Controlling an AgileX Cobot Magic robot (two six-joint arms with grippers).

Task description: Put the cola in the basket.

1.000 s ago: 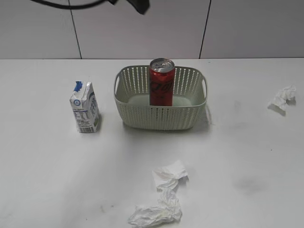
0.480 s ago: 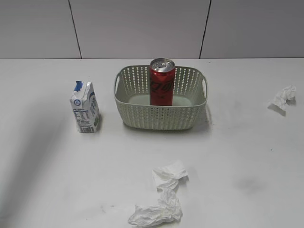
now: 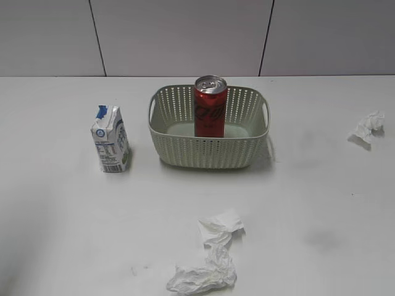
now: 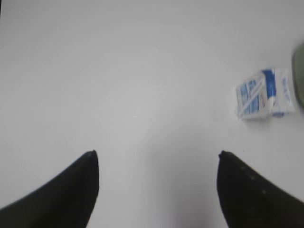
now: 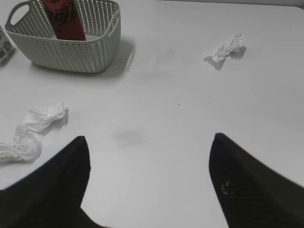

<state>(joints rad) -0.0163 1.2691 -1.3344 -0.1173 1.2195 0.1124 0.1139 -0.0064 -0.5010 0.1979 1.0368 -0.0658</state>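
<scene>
The cola, a tall red can with a silver top, stands upright inside the pale green basket at the table's middle back. Both show in the right wrist view, the cola cut off at the top edge and the basket at the upper left. My left gripper is open and empty above bare table, well left of the basket. My right gripper is open and empty above bare table, in front and right of the basket. Neither gripper shows in the exterior view.
A white-and-blue carton stands left of the basket; it also shows in the left wrist view. Crumpled tissues lie at the front middle and another tissue at the far right.
A dark arm part at the top edge one second ago has left the exterior view. The cola, basket and carton have not moved.
</scene>
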